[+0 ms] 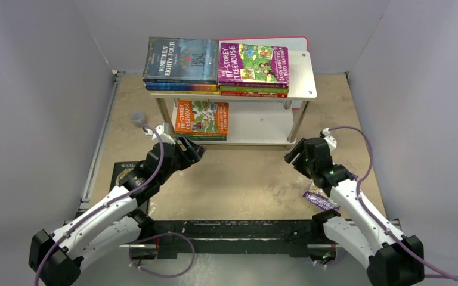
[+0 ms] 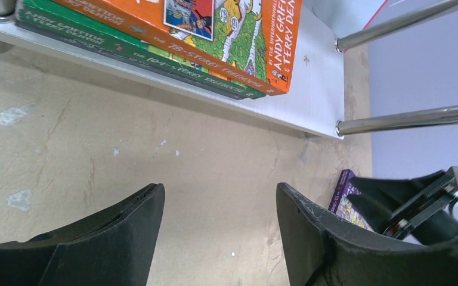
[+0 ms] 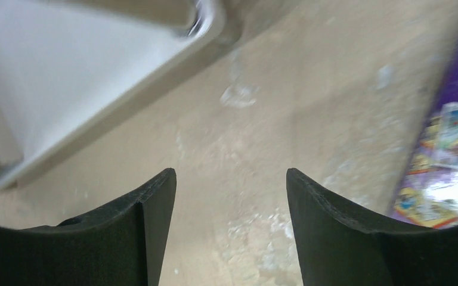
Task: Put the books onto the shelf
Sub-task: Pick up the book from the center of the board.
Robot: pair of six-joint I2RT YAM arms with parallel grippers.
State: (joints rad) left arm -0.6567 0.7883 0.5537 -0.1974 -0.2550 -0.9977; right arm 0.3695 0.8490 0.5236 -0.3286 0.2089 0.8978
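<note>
- Shelf (image 1: 303, 77): a two-tier rack with pale boards on thin metal legs, standing at the far middle of the table (image 1: 244, 179). A pink-edged board (image 1: 298, 39) shows just behind its top tier.
- Top tier, left: a flat stack of books with the dark blue Nineteen Eighty-Four (image 1: 180, 59) uppermost. The number of books beneath it cannot be told.
- Top tier, right: a second flat stack touching the first, with the purple-and-green 117-Storey Treehouse (image 1: 253, 62) on top. The right end of this board is bare.
- Lower tier, left end: the orange 78-Storey Treehouse (image 1: 201, 117) lies flat on the green 104-Storey Treehouse (image 2: 179, 68). The rest of that board is bare.
- Off the shelf: a black book (image 1: 119, 173) lies on the table at the left, partly under the left arm. A purple book (image 1: 320, 199) lies on the table at the right, partly under the right arm.
- Left gripper (image 1: 197, 149): it is in front of the shelf's lower tier, near its left end. The jaws stand wide apart with only bare table between them, and it grips nothing.
- Right gripper (image 1: 291, 156): it is just off the shelf's near right corner. The jaws are parted with bare table between them and nothing held, and the purple book lies off to its side.
</note>
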